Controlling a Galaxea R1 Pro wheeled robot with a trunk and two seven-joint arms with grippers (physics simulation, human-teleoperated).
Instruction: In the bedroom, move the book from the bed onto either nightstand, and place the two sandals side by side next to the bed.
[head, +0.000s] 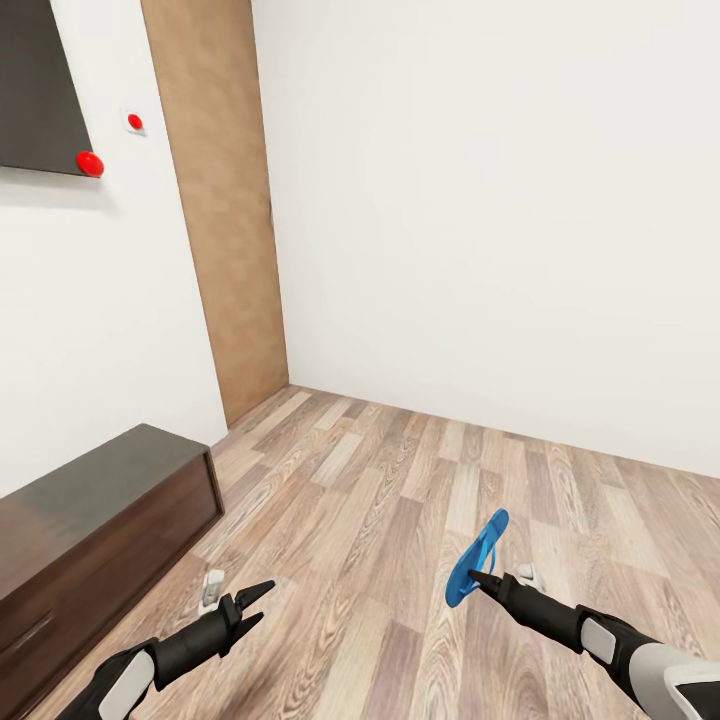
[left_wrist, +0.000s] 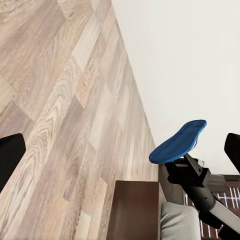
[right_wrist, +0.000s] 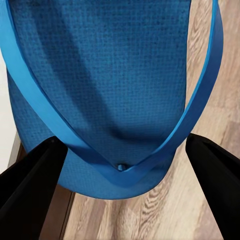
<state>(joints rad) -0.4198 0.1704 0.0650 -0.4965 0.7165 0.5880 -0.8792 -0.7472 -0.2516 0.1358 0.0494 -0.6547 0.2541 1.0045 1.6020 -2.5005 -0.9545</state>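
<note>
Sandal first: the thin flat bright blue flip-flop (head: 477, 558) stood up off the tip of my right gripper (head: 478, 580), raised clear of the brown wood-plank floor (head: 400, 520), its sole tilted and its far end pointing up and away from me. Along my right fingers (right_wrist: 30, 190) the blue sole lay very close, its V-shaped strap meeting at the toe post between my two black fingers, which sat either side of the near end; I could not tell whether they pinched it or merely flanked it. From my left side the same sandal (left_wrist: 179, 141) perched on the right arm's black tip, the plain white wall (head: 500, 200) behind it.

My left gripper (head: 258, 604) hung low over the planks with its two pointed fingers spread apart and nothing between them. Out beyond those fingers, toward my left, ran a low dark brown wooden cabinet (head: 90, 510) against the wall, and farther ahead of them stood a tall light brown wooden door (head: 225, 210) in the room's corner
</note>
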